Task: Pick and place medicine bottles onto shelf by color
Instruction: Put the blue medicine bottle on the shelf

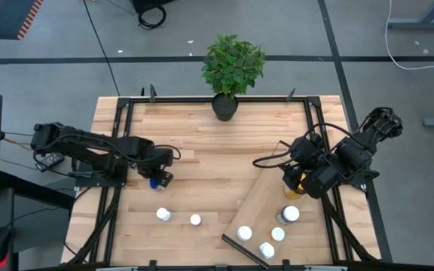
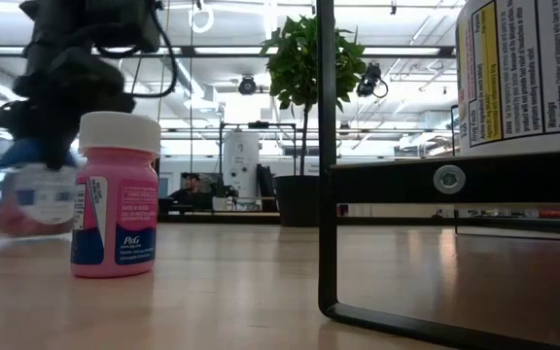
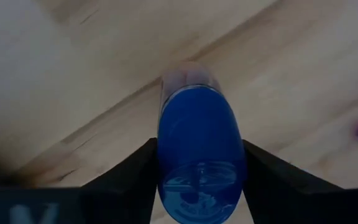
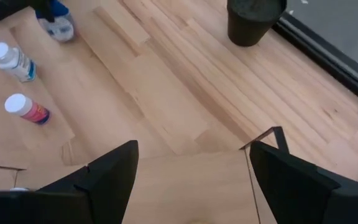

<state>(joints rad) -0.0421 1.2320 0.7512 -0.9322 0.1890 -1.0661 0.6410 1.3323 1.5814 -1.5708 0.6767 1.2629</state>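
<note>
Mid-pick at the table's left: left claw (image 3: pixel 199 186) clenched around the blue bottle (image 3: pixel 199 149), right claw (image 4: pixel 191 180) released over the shelf (image 1: pixel 266 203); next, likely carrying it across to the shelf.

Both arms are dark, nearly black, built of blocky rounded segments. Black cables loop off the right arm at 9 o'clock of its body, and thinner cables trail from the left arm's base. The right hand (image 4: pixel 191 177) shows 2 broad, matte black, wedge-shaped fingers. The left hand (image 3: pixel 199 186) has 2 similar dark tapered fingers.
</note>
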